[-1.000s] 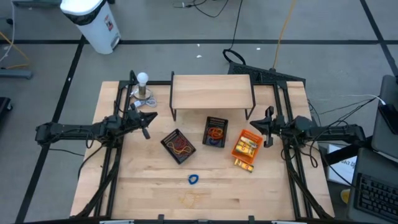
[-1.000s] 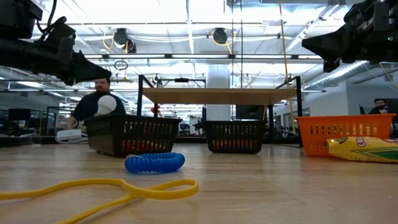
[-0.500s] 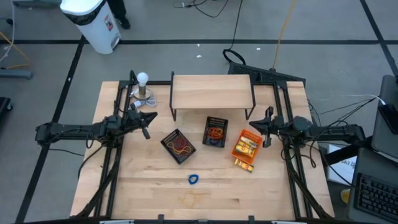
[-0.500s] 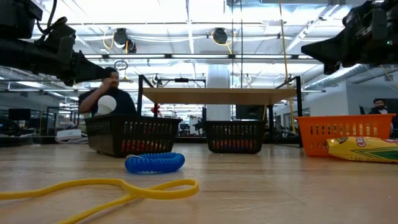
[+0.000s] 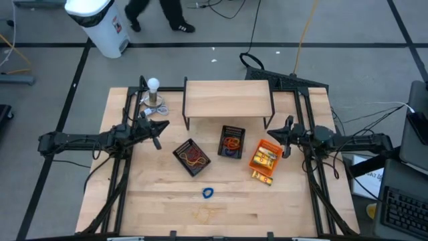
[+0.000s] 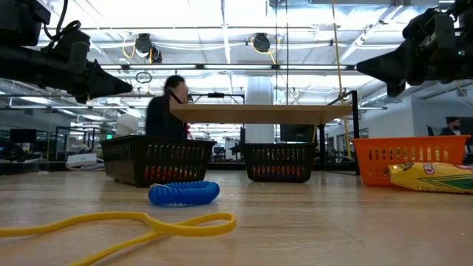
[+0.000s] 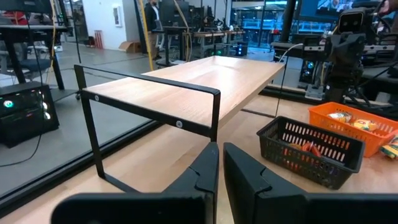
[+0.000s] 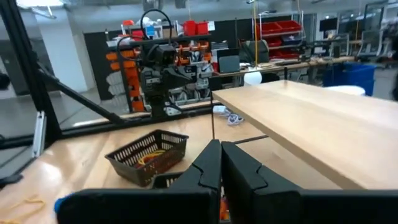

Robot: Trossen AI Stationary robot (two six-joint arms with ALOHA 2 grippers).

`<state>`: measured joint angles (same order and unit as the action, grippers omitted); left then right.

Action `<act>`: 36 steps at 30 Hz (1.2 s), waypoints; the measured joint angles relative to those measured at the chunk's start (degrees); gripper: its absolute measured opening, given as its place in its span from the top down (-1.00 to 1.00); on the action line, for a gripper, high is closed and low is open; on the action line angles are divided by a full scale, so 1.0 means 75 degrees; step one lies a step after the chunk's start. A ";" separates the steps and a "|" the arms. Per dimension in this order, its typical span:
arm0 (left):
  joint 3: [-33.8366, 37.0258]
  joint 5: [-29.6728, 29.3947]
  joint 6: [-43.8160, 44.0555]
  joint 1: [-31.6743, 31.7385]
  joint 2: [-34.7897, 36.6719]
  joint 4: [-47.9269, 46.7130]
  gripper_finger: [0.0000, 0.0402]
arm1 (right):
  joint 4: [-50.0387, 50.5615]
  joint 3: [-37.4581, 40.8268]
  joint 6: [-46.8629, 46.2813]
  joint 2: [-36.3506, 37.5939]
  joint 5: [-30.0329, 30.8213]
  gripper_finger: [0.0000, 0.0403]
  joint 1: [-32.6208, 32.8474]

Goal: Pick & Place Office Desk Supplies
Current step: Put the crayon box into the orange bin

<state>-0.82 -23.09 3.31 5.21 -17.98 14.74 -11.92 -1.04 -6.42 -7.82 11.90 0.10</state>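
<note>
A: From above, what sits on the wooden desk (image 5: 154,201)?

B: Two black mesh trays (image 5: 192,156) (image 5: 232,142) holding rubber bands, an orange tray (image 5: 265,156) with yellow packets, one more yellow packet (image 5: 262,177) just beside it, a blue coiled band (image 5: 208,193) and a tan band (image 5: 202,214) nearer the front edge. The left end effector (image 5: 158,127) hangs left of the trays, the right end effector (image 5: 288,137) beside the orange tray.

A: And at desk level?

B: The blue coil (image 6: 184,193) and a yellow loop (image 6: 140,223) lie in front, both arms above them; a person (image 6: 167,108) passes behind the low shelf (image 6: 259,113).

A: The wrist views?

B: Left fingers (image 7: 202,174) nearly pressed together, grasping nothing. Right fingers (image 8: 209,167) clenched, also empty.
</note>
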 joint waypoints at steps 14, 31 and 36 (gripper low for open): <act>-0.0001 -0.0131 -0.0010 -0.0001 -0.0001 -0.0209 0.87 | -0.0815 -0.0856 0.0236 -0.2053 0.0217 1.00 0.0681; 0.0000 -0.0122 -0.0053 -0.0001 -0.0001 -0.0410 0.87 | 0.0470 -0.2339 0.0011 -0.3768 0.1523 1.00 0.2014; -0.0003 -0.0119 -0.0160 0.0000 -0.0003 -0.0408 0.87 | 0.2047 -0.3376 -0.0408 -0.4346 0.1600 1.00 0.2433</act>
<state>-0.84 -23.99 2.11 5.21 -18.00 11.68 3.43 -26.36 -9.48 -40.41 23.90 18.34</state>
